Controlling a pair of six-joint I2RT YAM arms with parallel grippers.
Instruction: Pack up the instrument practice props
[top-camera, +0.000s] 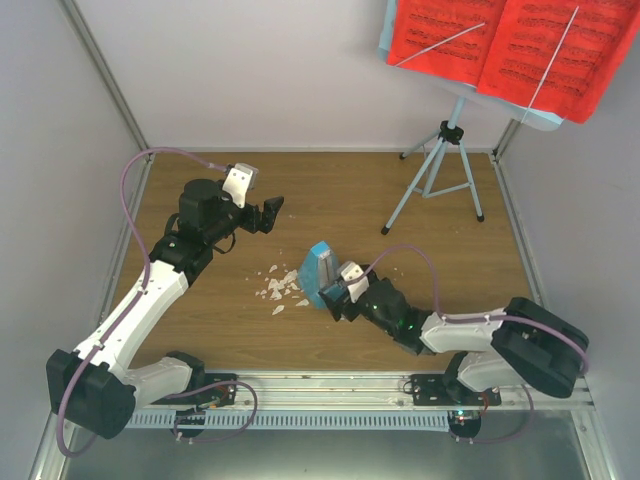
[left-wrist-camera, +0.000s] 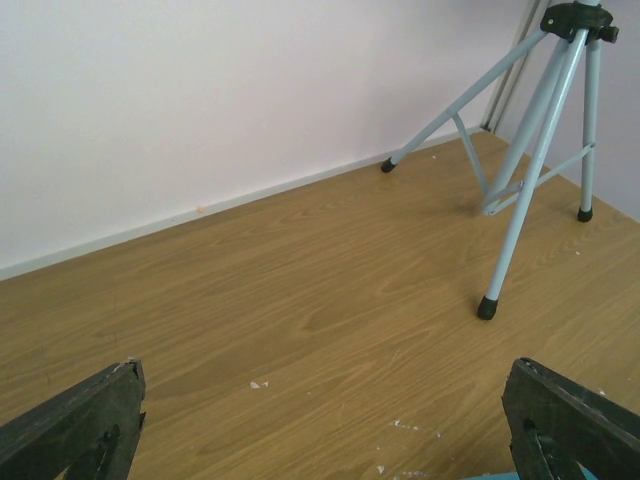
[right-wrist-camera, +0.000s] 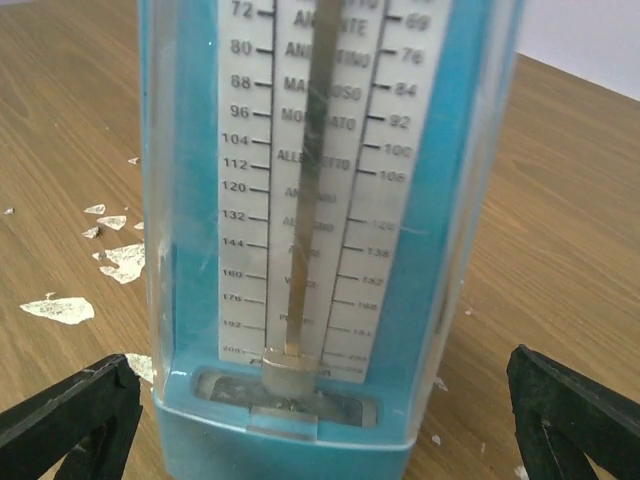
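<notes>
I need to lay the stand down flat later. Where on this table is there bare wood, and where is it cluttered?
Bare wood: the back strip between the wall and the left gripper, up to the tripod legs; also the right side between the blue metronome and those legs. Crowded: the centre, with white scraps, metronome and right gripper.

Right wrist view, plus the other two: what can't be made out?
Small blue metronome with clear front cover: right wrist view, top cut off by the upper edge; lowest scale figures blurred.
Pale-blue tripod music stand: top view, plate mostly hidden behind red sheet-music pages, which run off the upper edge; left wrist view shows legs only.
Small white scraps: top view, too small to count.
</notes>
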